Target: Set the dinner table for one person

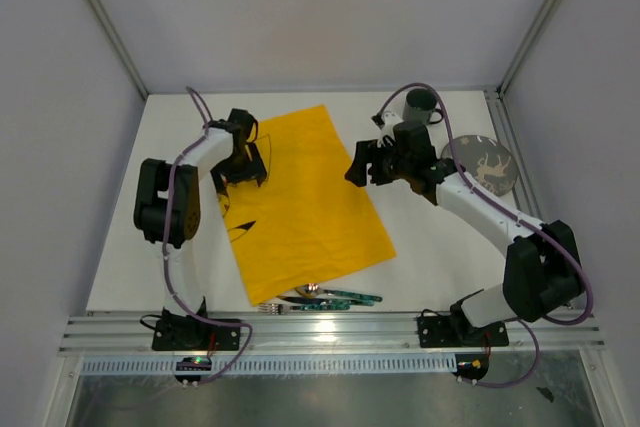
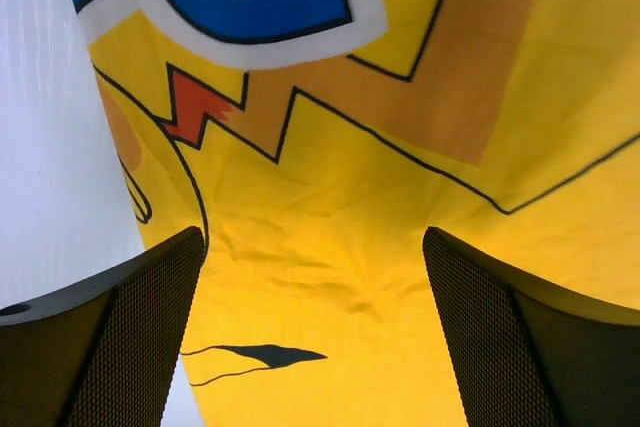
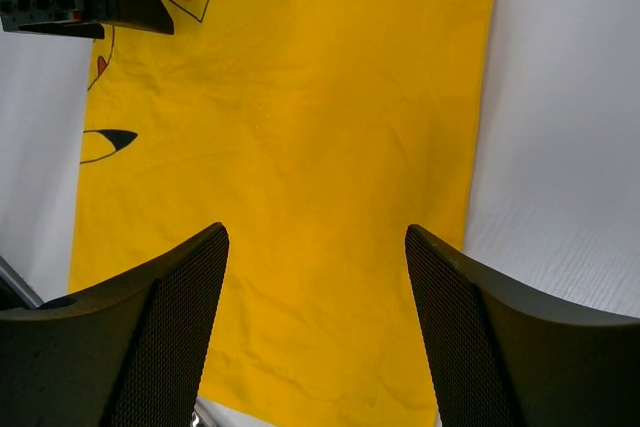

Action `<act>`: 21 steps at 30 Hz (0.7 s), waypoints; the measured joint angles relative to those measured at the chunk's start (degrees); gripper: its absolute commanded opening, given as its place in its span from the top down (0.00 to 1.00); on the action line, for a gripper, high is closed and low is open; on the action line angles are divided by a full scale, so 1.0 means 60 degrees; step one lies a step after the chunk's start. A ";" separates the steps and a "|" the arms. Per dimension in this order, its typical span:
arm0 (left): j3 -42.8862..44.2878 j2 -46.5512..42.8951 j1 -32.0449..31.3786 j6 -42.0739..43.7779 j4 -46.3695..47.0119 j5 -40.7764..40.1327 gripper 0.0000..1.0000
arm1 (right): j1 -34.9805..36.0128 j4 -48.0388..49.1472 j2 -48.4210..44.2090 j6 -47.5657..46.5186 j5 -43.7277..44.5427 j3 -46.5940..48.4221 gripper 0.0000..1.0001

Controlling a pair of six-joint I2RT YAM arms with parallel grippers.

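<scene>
Laid askew on the white table: a yellow cartoon cloth, lightly wrinkled, with bare tabletop on every side of it. Poised over the cloth's left edge, the left gripper, fingers spread wide, holding nothing. Over its right edge, the right gripper, less widely open and empty. Close together beyond the cloth's right side, plate and cup; cutlery at its near edge. Probably squaring the cloth: pinch opposite edges low, pull evenly, keep clear of the cutlery.
</scene>
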 measured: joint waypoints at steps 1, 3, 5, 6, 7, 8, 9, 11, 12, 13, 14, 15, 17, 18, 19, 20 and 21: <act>0.0142 -0.0004 -0.0004 0.0080 -0.0025 0.0058 0.06 | 0.0000 0.0029 0.0051 -0.0007 -0.0018 0.0109 0.25; 0.0448 -0.0062 -0.0018 0.0240 -0.0033 0.0197 0.06 | 0.0000 0.0168 0.0229 -0.0015 -0.0055 0.0415 0.24; 0.0776 -0.0178 -0.0018 0.0364 -0.0007 0.0353 0.05 | 0.0000 0.0302 0.0441 -0.0015 -0.0080 0.0739 0.24; 0.0918 -0.0280 -0.0018 0.0426 0.0033 0.0452 0.05 | 0.0000 0.0357 0.0554 -0.0011 -0.0095 0.0903 0.25; 0.1024 -0.0397 -0.0018 0.0492 0.0106 0.0550 0.05 | 0.0000 0.0408 0.0656 -0.0015 -0.0120 0.1056 0.24; 0.1100 -0.0503 -0.0018 0.0521 0.0157 0.0616 0.05 | 0.0000 0.0459 0.0732 -0.0015 -0.0127 0.1151 0.24; 0.1191 -0.0659 -0.0018 0.0543 0.0222 0.0739 0.05 | 0.0000 0.0495 0.0812 -0.0015 -0.0142 0.1249 0.24; 0.1315 -0.0914 -0.0018 0.0546 0.0342 0.0940 0.05 | 0.0000 0.0590 0.0954 -0.0022 -0.0200 0.1381 0.24; 0.1359 -0.1024 -0.0018 0.0546 0.0415 0.1071 0.05 | 0.0000 0.0641 0.1009 -0.0025 -0.0211 0.1395 0.24; 0.1373 -0.1111 -0.0018 0.0546 0.0481 0.1162 0.05 | 0.0000 0.0688 0.1056 -0.0033 -0.0233 0.1395 0.24; 0.1373 -0.1202 -0.0018 0.0543 0.0546 0.1297 0.05 | 0.0000 0.0725 0.1111 -0.0044 -0.0266 0.1395 0.24; 0.1373 -0.1253 -0.0022 0.0543 0.0583 0.1417 0.05 | 0.0000 0.0747 0.1166 -0.0047 -0.0295 0.1395 0.24; 0.1370 -0.1359 -0.0044 0.0539 0.0652 0.1668 0.05 | 0.0000 0.0885 0.1330 -0.0058 -0.0419 0.1395 0.24; 0.1355 -0.1417 -0.0066 0.0539 0.0696 0.1781 0.05 | 0.0000 0.0958 0.1421 -0.0058 -0.0484 0.1399 0.25; 0.1348 -0.1479 -0.0095 0.0535 0.0739 0.1887 0.05 | 0.0000 0.1031 0.1537 -0.0066 -0.0557 0.1428 0.24; 0.1341 -0.1537 -0.0120 0.0535 0.0790 0.1967 0.05 | 0.0000 0.1111 0.1687 -0.0069 -0.0648 0.1486 0.25; 0.1330 -0.1617 -0.0164 0.0532 0.0834 0.2069 0.05 | 0.0000 0.1246 0.1872 -0.0069 -0.0794 0.1548 0.24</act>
